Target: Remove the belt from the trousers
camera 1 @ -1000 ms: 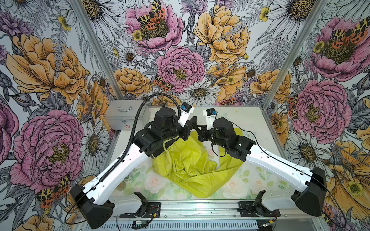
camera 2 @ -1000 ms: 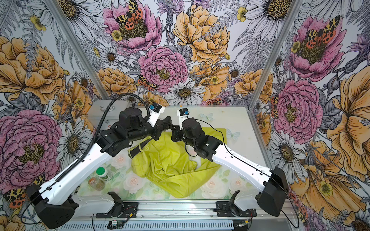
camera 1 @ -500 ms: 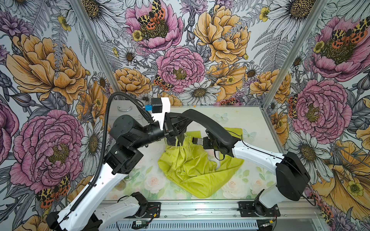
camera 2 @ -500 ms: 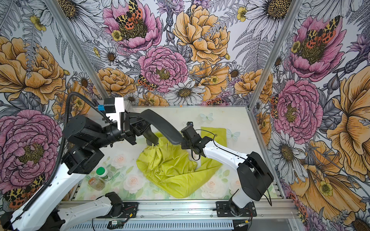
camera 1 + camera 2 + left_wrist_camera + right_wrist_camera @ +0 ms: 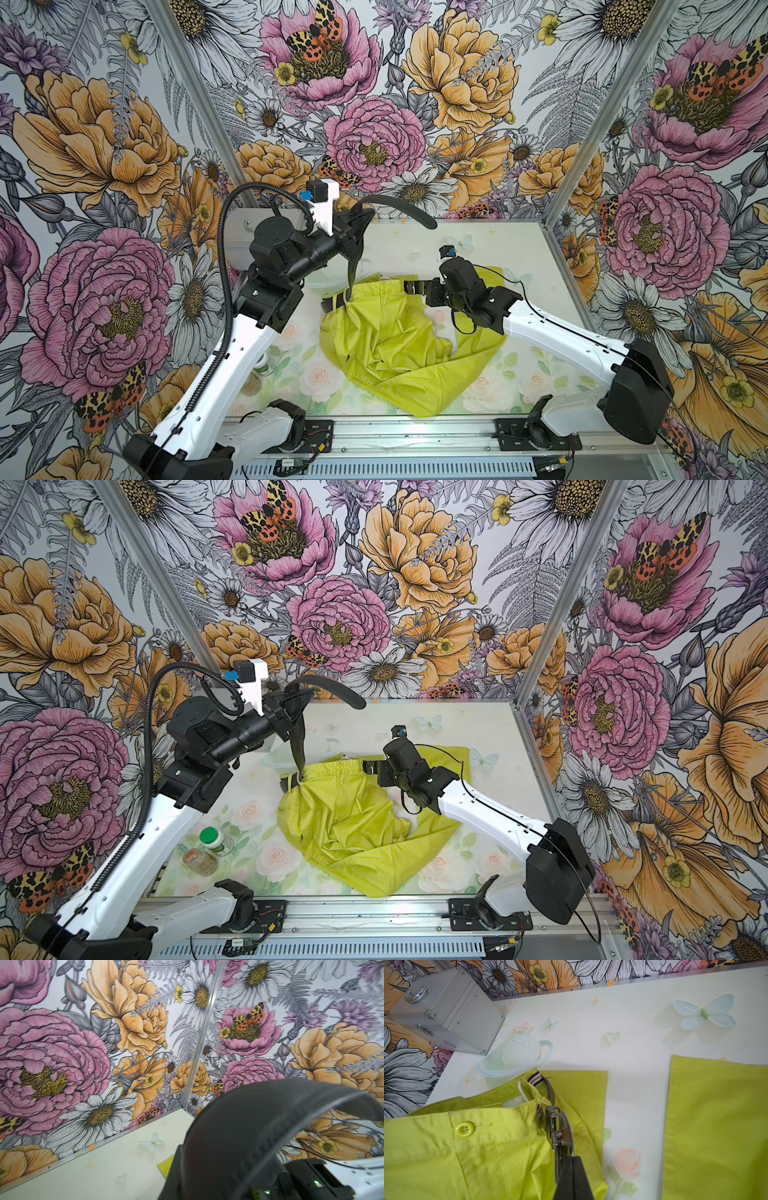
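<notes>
The yellow-green trousers [image 5: 395, 340] [image 5: 345, 825] lie crumpled mid-table, waistband towards the back. My left gripper [image 5: 360, 221] [image 5: 300, 700] is raised above the waistband's left end, shut on the black belt [image 5: 399, 208]. One stretch of strap hangs down into the waistband; the free end arcs right in the air. In the left wrist view the belt [image 5: 249, 1126] fills the foreground and hides the jaws. My right gripper [image 5: 409, 286] [image 5: 566, 1159] sits low at the waistband's right end, shut on the silver buckle [image 5: 560, 1130]. The waistband button [image 5: 465, 1128] lies beside it.
A silver metal case [image 5: 241, 232] [image 5: 446, 1012] stands at the back left corner. Two small jars [image 5: 214, 841] [image 5: 199, 860] sit front left beside my left arm. Floral walls close in three sides. One trouser leg [image 5: 716, 1126] lies flat to the right.
My left arm has lifted up and left, carrying the belt strap. The right gripper has dropped to the waistband's right end and now grips the buckle.
</notes>
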{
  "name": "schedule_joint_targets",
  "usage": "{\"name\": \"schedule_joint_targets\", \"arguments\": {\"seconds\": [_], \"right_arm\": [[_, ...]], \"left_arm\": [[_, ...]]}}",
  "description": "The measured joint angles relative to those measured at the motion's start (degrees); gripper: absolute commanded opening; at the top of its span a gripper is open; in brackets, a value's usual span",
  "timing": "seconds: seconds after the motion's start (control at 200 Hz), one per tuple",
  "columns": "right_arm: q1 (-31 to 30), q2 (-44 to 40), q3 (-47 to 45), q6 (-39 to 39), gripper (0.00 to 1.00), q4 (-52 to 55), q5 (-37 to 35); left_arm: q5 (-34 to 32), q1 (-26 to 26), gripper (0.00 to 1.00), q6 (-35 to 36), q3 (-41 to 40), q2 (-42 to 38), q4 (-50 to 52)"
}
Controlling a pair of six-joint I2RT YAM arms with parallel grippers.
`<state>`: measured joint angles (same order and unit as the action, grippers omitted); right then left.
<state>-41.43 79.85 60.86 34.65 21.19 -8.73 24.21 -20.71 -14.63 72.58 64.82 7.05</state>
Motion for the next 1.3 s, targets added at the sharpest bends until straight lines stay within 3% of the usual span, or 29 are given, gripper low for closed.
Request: {"name": "schedule_joint_targets", "arguments": {"seconds": [0.075, 0.2, 0.3, 0.405, 0.525, 0.655, 0.745, 0.951, 1.301], "right_arm": [[0.0, 0.0, -0.3, 0.0, 0.00, -0.2, 0.1], [0.0, 0.0, -0.7, 0.0, 0.00, 0.0, 0.1], [0.0, -0.3, -0.7, 0.0, 0.00, 0.0, 0.7], [-0.2, -0.5, -0.7, 0.0, 0.00, 0.0, 1.6], [-0.2, -0.6, -0.7, 0.0, 0.00, 0.0, 2.6], [-0.2, -0.6, -0.7, 0.1, 0.00, 0.0, 3.4], [-0.2, -0.6, -0.7, 0.0, 0.00, 0.0, 4.0], [-0.2, -0.6, -0.5, 0.1, 0.00, 0.3, 5.1], [-0.2, -1.5, -0.1, 0.2, 0.00, 1.7, 6.3]], "left_arm": [[-1.2, 2.3, 0.19, -0.6, -2.6, 4.3, 0.7], [-3.0, 3.0, 0.49, -0.1, -6.5, 12.9, 3.9], [-4.0, 2.6, 0.67, 2.8, -8.3, 18.4, 7.2], [-6.0, 1.5, 0.75, 8.1, -10.0, 18.8, 9.7], [-8.0, -0.5, 0.83, 16.7, -13.0, 13.5, 7.2], [-7.2, -2.2, 0.88, 28.1, -20.8, 3.3, 0.2], [-5.3, -5.5, 0.89, 36.9, -23.1, 1.2, -2.3], [-3.7, -13.7, 0.90, 53.5, -22.9, 13.8, -2.2], [-3.8, -15.6, 0.87, 62.1, -14.6, 28.3, -3.5]]}}
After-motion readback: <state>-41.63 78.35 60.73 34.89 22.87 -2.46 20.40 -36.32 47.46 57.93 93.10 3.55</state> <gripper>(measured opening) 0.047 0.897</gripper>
